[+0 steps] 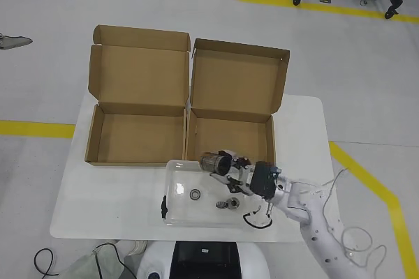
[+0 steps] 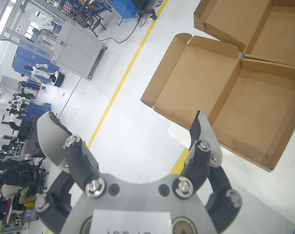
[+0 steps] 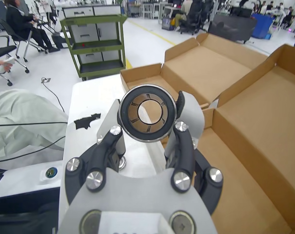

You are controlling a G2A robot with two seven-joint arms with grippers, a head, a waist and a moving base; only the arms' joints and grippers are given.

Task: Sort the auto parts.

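No print is legible; the white label (image 2: 131, 221) has its characters cut off.

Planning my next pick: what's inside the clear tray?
The clear tray holds a small ring bearing and two small gears. The right gripper, shut on a large bearing, hangs over its far corner; whatever lies beneath is covered.

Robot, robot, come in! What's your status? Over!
Right gripper shut on ring bearing, held above clear tray edge, near a cardboard box. Left gripper open, holding nothing. Three small parts in tray. Nothing blocking the box.
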